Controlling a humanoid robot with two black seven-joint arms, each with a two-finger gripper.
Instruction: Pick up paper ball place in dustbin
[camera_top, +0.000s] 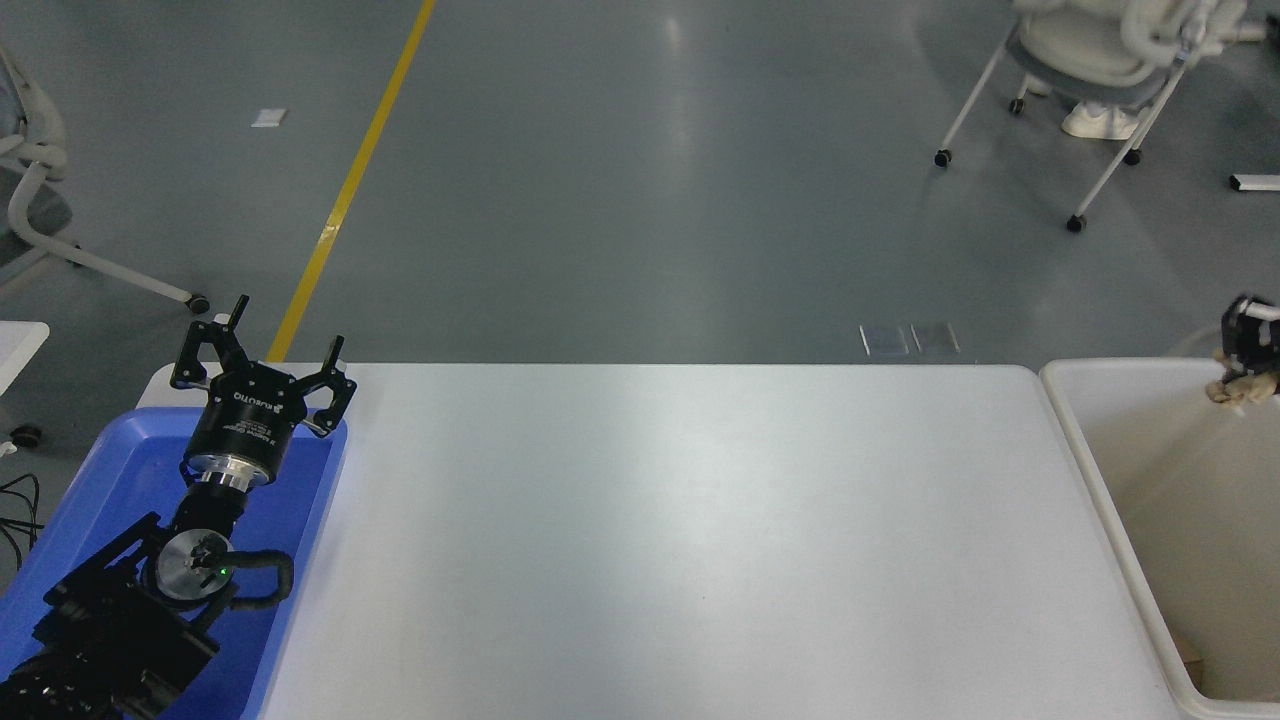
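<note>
My right gripper (1252, 352) shows only at the right edge of the head view, most of it cut off. It is shut on the tan paper ball (1236, 388), which hangs above the far part of the off-white dustbin (1095, 470). The dustbin stands against the table's right end and runs out of the picture. My left gripper (262, 352) is open and empty, parked over the far end of the blue tray at the lower left.
A shallow blue tray (90, 480) sits at the table's left end under my left arm. The white table (680, 540) lies between tray and dustbin. A wheeled chair (1090, 60) stands on the floor at the far right.
</note>
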